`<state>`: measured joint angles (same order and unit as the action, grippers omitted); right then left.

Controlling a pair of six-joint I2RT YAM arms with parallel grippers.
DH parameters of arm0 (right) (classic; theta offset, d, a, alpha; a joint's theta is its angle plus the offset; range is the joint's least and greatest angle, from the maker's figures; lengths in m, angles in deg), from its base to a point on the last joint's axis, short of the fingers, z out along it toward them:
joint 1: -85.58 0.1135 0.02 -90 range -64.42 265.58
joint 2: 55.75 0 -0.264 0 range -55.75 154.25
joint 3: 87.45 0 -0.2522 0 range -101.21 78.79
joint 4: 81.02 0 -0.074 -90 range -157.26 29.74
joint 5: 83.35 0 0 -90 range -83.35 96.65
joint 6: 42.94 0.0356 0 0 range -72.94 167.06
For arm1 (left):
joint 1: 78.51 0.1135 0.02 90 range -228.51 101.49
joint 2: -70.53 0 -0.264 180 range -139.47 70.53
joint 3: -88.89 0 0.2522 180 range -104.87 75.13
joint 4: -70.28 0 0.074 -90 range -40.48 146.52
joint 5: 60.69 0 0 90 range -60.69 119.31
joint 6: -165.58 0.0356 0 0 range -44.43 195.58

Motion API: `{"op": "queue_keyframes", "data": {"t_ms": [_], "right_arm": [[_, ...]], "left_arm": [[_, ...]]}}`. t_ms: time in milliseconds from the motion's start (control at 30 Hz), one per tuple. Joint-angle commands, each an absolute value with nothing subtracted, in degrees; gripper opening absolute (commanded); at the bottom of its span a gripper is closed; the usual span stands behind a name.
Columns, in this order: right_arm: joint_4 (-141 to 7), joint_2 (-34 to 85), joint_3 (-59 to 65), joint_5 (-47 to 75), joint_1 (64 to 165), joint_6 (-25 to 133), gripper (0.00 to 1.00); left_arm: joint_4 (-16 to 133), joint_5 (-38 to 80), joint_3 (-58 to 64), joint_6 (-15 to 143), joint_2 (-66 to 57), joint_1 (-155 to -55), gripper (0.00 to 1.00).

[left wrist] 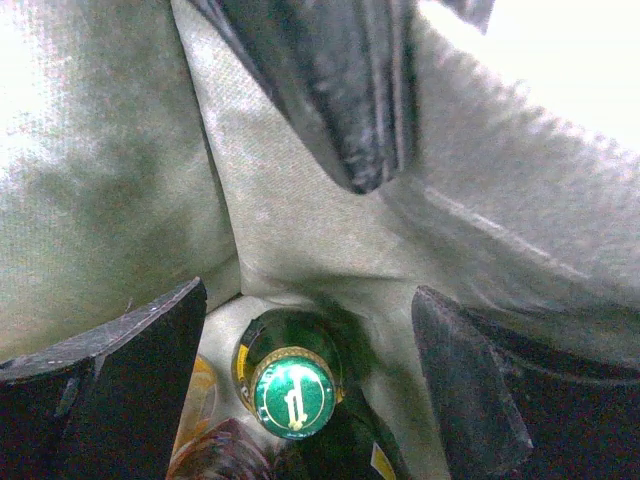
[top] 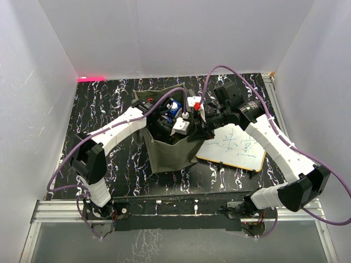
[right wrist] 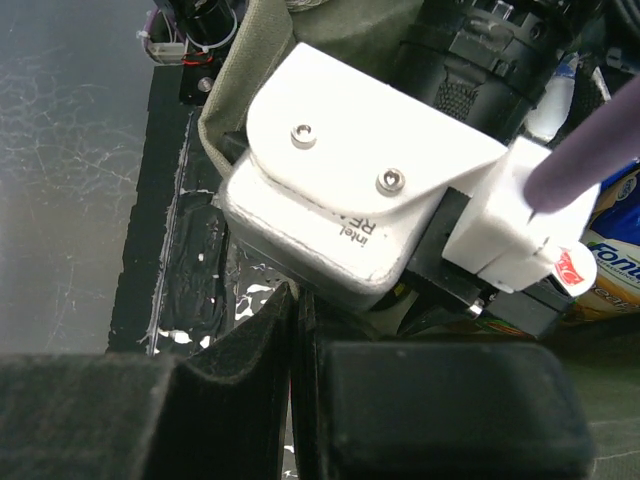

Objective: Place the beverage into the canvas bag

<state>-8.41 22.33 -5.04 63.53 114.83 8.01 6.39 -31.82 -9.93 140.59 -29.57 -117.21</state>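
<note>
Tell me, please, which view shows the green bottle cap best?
Left wrist: the cap faces the camera, clear, inside the bag. Top and right wrist views show none of it.

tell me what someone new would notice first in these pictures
The olive bag at the middle of the black marbled table stands out first, with the left arm reaching down into it. Inside, its jaws stand wide open above a green-capped bottle that stands beside others. The right arm, jaws shut, sits at the bag's right rim, and a scribbled whiteboard lies right of the bag.
</note>
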Motion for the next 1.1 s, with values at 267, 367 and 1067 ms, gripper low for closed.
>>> {"op": "queue_keyframes", "data": {"t_ms": [267, 367, 1067], "right_arm": [[-10.0, 19.5, -5.3, 64.5, 115.0, 8.1, 0.08], [-10.0, 19.5, -5.5, 65.1, 115.0, 8.1, 0.08], [-17.4, 17.8, -7.3, 70.1, 112.4, 15.7, 0.13]], "left_arm": [[-1.7, -31.0, -16.8, 144.4, -23.4, -118.6, 0.85], [-1.4, -30.3, -19.1, 142.1, -22.9, -118.3, 0.85], [-5.3, -31.4, -24.8, 147.2, -20.4, -112.7, 0.86]]}}
